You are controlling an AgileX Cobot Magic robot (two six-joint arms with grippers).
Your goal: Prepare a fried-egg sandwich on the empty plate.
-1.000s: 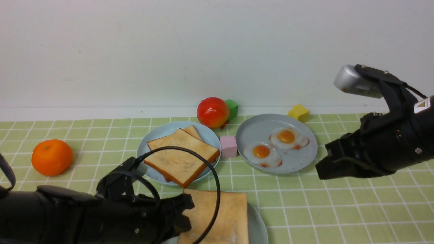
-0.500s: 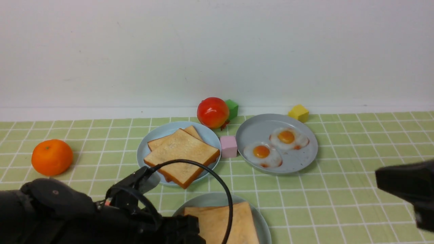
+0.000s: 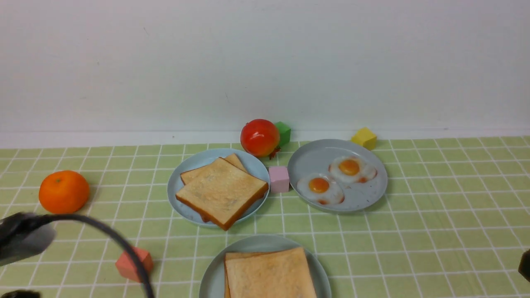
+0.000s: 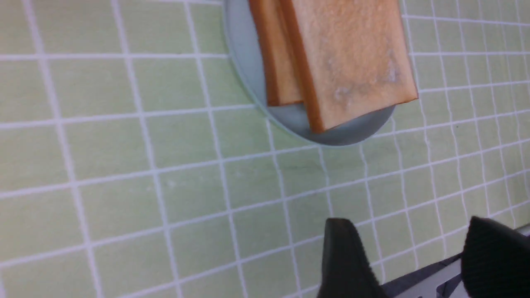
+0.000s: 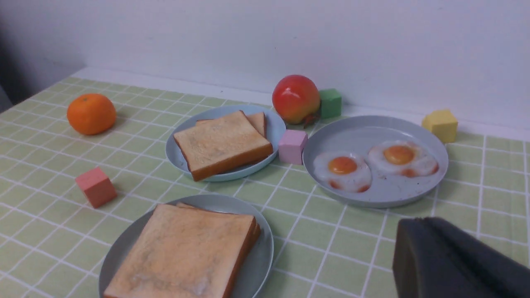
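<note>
Two golden toast slices (image 3: pixel 271 275) lie stacked, slightly offset, on the near grey-blue plate (image 3: pixel 213 273). The stack also shows as toast (image 5: pixel 182 252) on the plate (image 5: pixel 261 256), and as toast (image 4: pixel 352 54) on the plate (image 4: pixel 352 126). No egg shows between the slices. My left gripper (image 4: pixel 412 244) stands open and empty over the cloth, clear of the plate. Only a blurred part of the left arm (image 3: pixel 20 238) shows in the front view. My right gripper (image 5: pixel 416 231) is shut on nothing, well away from the egg plate. A sliver of the right arm (image 3: pixel 525 265) shows at the front view's right edge.
Two fried eggs (image 3: pixel 319 188) (image 3: pixel 352 167) lie on a grey plate (image 3: pixel 314 157). A bluer plate (image 3: pixel 194 163) holds two more toast slices (image 3: pixel 221 192). Around them are an orange (image 3: pixel 63 191), red fruit (image 3: pixel 259 137), and green (image 3: pixel 283 132), yellow (image 3: pixel 364 138), pink (image 3: pixel 278 179) and salmon (image 3: pixel 133 263) cubes.
My left gripper has opened, let go of the top toast slice and pulled back to the left. The right arm has withdrawn to the right edge. The salmon cube now shows.
</note>
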